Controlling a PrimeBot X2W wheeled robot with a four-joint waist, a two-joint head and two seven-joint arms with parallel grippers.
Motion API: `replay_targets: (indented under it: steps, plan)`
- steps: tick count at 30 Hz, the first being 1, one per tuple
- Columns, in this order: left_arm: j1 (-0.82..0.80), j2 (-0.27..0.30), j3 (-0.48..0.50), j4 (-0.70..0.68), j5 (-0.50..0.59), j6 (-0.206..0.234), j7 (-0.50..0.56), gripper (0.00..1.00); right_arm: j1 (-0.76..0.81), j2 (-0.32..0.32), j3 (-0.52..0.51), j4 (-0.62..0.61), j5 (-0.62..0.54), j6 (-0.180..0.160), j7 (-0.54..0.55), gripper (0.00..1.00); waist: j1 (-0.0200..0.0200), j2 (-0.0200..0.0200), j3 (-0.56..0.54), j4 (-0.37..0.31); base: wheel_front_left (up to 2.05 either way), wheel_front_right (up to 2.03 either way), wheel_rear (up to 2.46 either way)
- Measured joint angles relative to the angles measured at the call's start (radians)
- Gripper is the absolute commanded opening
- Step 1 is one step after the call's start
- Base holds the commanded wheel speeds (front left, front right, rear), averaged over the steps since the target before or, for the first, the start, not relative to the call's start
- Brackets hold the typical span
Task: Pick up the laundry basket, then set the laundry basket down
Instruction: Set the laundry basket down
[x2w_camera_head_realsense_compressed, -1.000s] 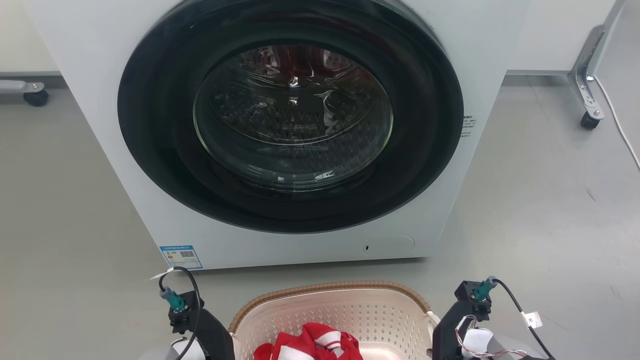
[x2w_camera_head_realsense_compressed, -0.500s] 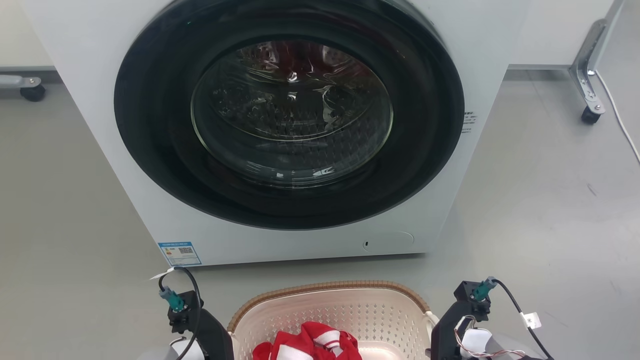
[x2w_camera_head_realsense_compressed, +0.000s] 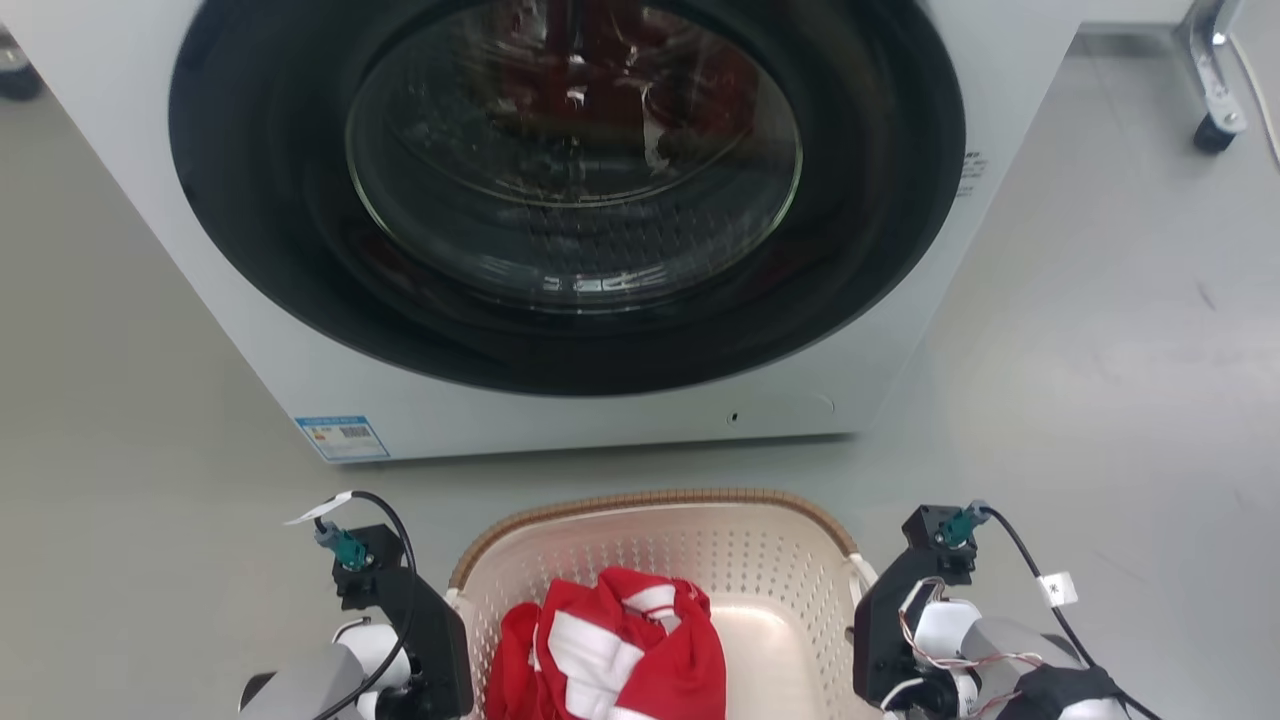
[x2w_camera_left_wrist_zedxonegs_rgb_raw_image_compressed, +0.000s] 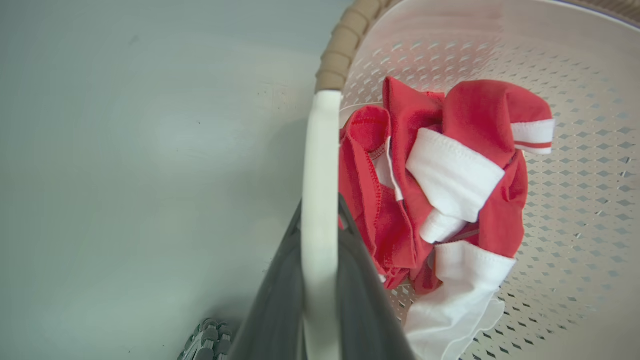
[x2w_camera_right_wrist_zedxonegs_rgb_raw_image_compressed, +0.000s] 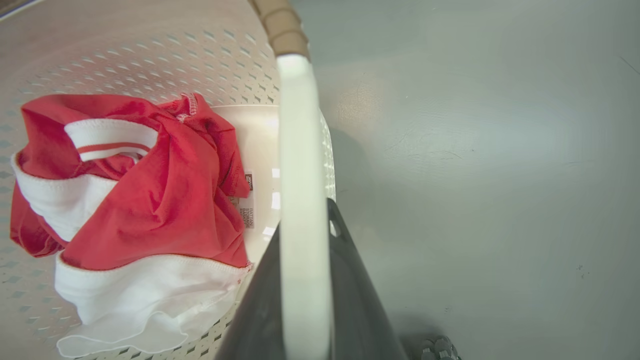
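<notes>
Your head cam has tipped down vs 0.5 s ago: the washer (x2w_camera_head_realsense_compressed: 560, 200) sits higher and more of the laundry basket (x2w_camera_head_realsense_compressed: 650, 497) shows, in front of it btw both arms. The left gripper (x2w_camera_left_wrist_zedxonegs_rgb_raw_image_compressed: 320, 212) clamps the left handle (x2w_camera_left_wrist_zedxonegs_rgb_raw_image_compressed: 320, 145), and the right gripper (x2w_camera_right_wrist_zedxonegs_rgb_raw_image_compressed: 305, 220) clamps the right handle (x2w_camera_right_wrist_zedxonegs_rgb_raw_image_compressed: 300, 125). Basket's near end is cut off; can't tell if it's off the floor (x2w_camera_head_realsense_compressed: 1100, 350).

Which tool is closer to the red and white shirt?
Left. The left tool clamps one white handle of the laundry basket, with the shirt bunched right beside it; the right tool clamps the opposite handle, with bare basket floor between.
</notes>
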Motion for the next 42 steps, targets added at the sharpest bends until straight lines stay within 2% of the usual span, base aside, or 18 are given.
replay_targets:
  steps: [18,32,42]
  plan:
    - [-0.125,-0.008,-0.024,-0.041,0.073,0.053,-0.235,0.0,-0.162,-0.006,0.022,0.011,-0.078,-0.027,-0.168,0.0,0.0002,0.0001,0.264,0.013,0.0,0.0,0.0]
    - [-0.19,-0.018,-0.041,-0.051,0.123,0.069,-0.386,0.0,-0.236,-0.023,0.031,0.031,-0.118,-0.036,-0.28,0.0,0.0002,0.0001,0.463,0.027,0.0,0.0,0.0]
    - [-0.213,-0.028,-0.053,-0.051,0.143,0.078,-0.486,0.0,-0.269,-0.031,0.03,0.049,-0.123,-0.04,-0.355,0.0,0.0,0.0,0.561,0.039,0.0,0.0,0.0]
